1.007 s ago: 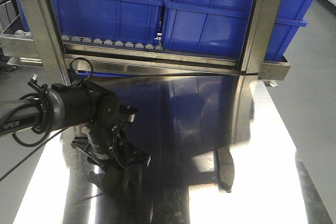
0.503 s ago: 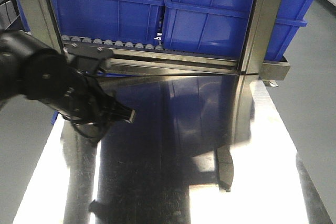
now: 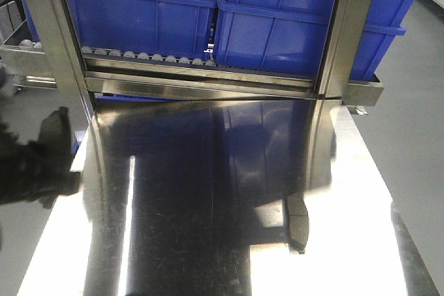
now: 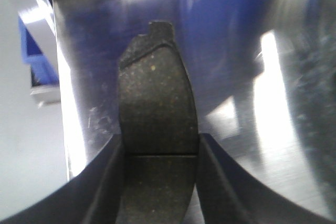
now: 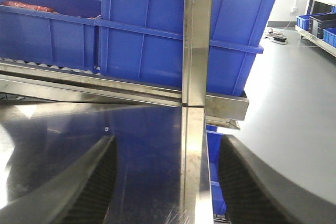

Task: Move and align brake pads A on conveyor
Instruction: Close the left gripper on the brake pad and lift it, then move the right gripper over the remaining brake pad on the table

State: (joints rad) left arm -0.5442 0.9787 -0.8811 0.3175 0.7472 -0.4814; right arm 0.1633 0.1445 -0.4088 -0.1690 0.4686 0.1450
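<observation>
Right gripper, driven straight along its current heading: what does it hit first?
Likely the steel upright post, roughly dead ahead of the open right gripper; blue bins sit behind it. Depth unclear.

Held brake pad (image 4: 156,114) lower end cut off by frame, dark blurred shape (image 3: 31,171) at left edge.

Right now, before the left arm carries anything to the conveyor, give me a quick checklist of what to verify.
1. Left gripper shut on a brake pad: ok.
2. Pad centred between the fingers, its groove lying between them: ok.
3. Held pad lifted off the steel tabletop: ok.
4. Right gripper open and holding nothing: ok.
5. Second pad lying on the conveyor: not ok, it lies on the steel tabletop.
6. Conveyor in view for the drop: cannot tell, no belt shows clearly.
</observation>
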